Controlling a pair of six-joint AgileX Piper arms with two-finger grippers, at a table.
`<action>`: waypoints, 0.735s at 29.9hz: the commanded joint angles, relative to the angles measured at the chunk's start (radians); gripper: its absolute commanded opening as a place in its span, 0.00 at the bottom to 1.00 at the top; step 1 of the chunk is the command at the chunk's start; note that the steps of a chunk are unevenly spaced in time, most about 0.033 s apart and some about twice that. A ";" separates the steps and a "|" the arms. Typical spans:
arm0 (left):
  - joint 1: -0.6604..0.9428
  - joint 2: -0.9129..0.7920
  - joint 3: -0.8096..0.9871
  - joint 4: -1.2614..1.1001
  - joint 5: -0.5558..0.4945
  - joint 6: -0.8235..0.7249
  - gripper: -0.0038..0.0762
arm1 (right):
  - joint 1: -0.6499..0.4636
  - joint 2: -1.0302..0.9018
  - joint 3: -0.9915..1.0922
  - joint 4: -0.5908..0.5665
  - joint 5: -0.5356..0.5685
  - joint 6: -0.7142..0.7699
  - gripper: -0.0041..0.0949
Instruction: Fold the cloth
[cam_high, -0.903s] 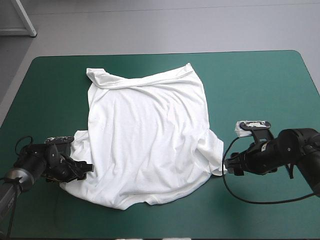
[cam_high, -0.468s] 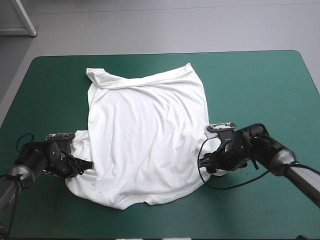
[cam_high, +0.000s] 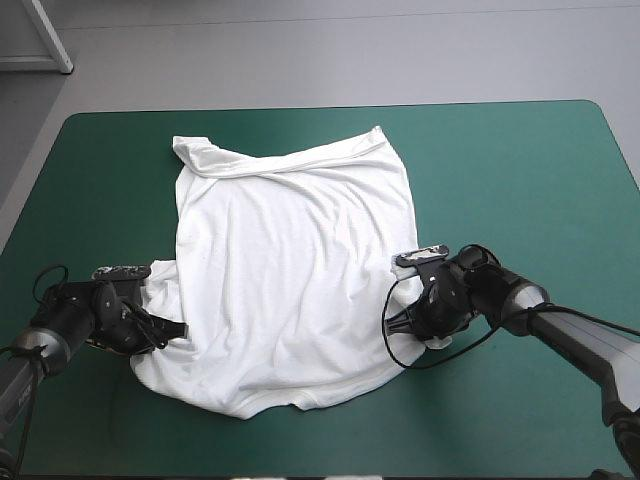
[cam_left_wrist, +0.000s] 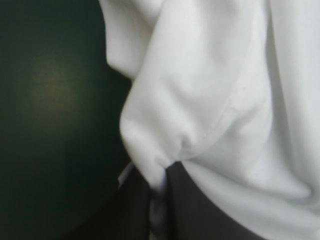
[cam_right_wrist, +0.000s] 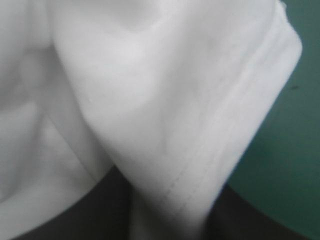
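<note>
The white T-shirt (cam_high: 290, 270) lies spread on the teal-green cover, its body creased, its far edge folded over. At the near left sleeve, my left gripper (cam_high: 165, 330) is shut on the T-shirt; in the left wrist view the cloth (cam_left_wrist: 210, 100) bunches into the black fingers (cam_left_wrist: 195, 205). My right gripper (cam_high: 405, 318) lies over the near right sleeve, closing on the T-shirt. There the sleeve hem (cam_right_wrist: 200, 165) runs down between its fingers (cam_right_wrist: 100, 210).
Bare teal-green cover (cam_high: 520, 170) stretches to the right of the shirt and along the far edge. A narrower bare strip (cam_high: 100, 190) lies to the shirt's left. The table's near edge is close behind both grippers.
My right gripper has moved left from beside the shirt onto the near right sleeve. The left gripper has barely shifted.
</note>
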 joint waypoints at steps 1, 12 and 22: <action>-0.003 0.042 0.010 -0.026 -0.013 0.001 0.04 | 0.011 -0.020 -0.007 0.044 -0.060 -0.015 0.02; -0.003 -0.160 -0.289 -0.019 0.119 0.031 0.04 | 0.011 -0.235 -0.200 -0.037 0.020 -0.013 0.03; -0.003 -0.274 -0.851 -0.015 0.305 0.062 0.04 | 0.011 -0.348 -0.658 -0.130 0.210 -0.018 0.03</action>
